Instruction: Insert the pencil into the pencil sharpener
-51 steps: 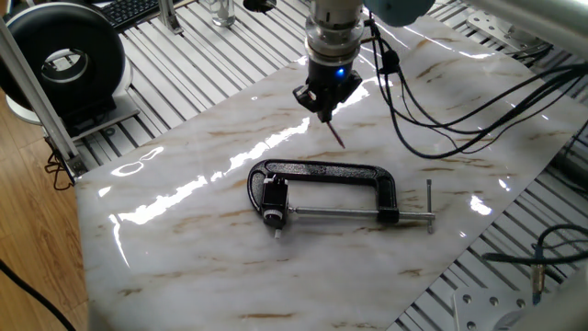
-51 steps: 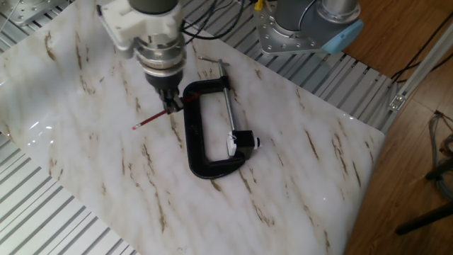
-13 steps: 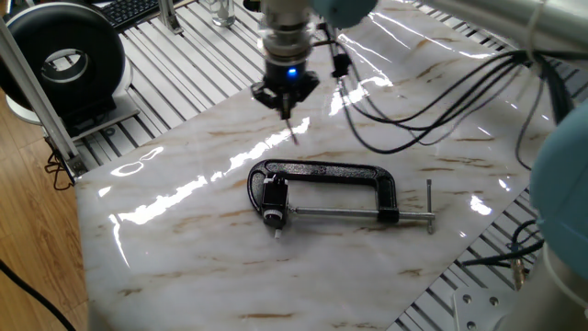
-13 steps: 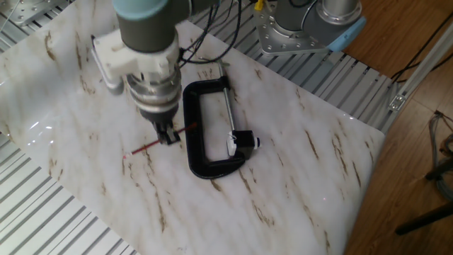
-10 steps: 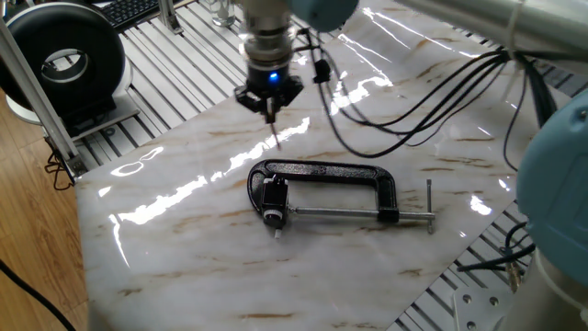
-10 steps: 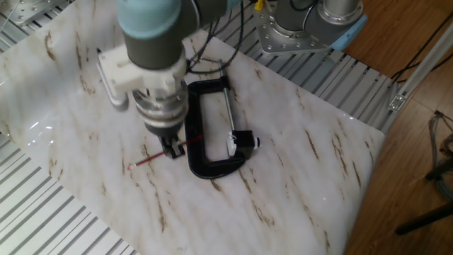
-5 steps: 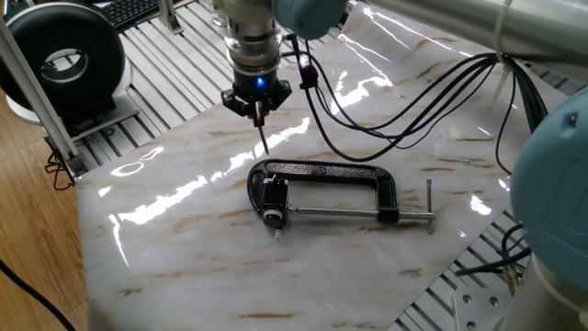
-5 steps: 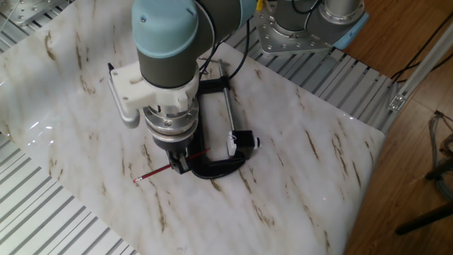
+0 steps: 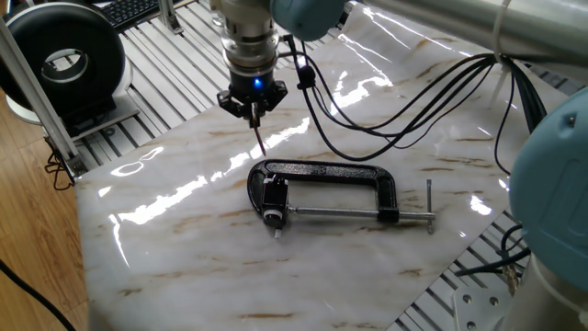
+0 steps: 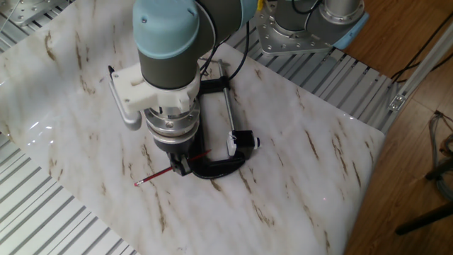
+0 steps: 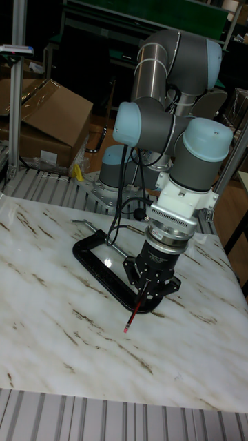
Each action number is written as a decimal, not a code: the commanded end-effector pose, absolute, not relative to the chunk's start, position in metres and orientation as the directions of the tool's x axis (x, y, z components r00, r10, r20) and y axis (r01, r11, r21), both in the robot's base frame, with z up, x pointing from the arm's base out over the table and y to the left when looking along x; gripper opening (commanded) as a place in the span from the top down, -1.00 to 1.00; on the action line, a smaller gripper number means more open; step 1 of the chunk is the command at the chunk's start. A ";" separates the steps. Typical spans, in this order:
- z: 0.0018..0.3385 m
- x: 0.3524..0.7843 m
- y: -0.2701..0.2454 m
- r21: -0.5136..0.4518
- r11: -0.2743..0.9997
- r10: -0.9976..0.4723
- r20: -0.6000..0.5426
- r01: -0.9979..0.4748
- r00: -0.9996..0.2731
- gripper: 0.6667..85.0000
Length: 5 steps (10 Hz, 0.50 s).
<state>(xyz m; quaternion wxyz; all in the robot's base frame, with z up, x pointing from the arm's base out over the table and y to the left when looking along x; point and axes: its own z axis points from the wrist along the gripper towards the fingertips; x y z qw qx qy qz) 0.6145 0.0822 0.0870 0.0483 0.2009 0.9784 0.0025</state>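
My gripper [image 9: 254, 108] closed on the pencil [image 10: 172, 168], held tilted above the marble table [image 10: 297, 163], pencil sharpener [image 9: 271, 200] lying inside the black C-clamp [image 9: 358, 175], apart from the pencil tip.

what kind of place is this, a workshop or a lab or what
Most likely a robotics lab or test cell. A robot arm with cabling is mounted beside a marble-patterned table on slotted aluminium framing, its hand holding the pencil, and cardboard boxes sit behind it.
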 end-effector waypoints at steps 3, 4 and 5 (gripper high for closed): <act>0.088 0.609 0.098 0.071 0.935 0.350 -0.050 0.346 -0.935 0.99; 0.088 0.610 0.100 0.080 0.937 0.345 -0.053 0.340 -0.937 0.99; 0.088 0.611 0.097 0.069 0.938 0.343 -0.059 0.339 -0.938 0.99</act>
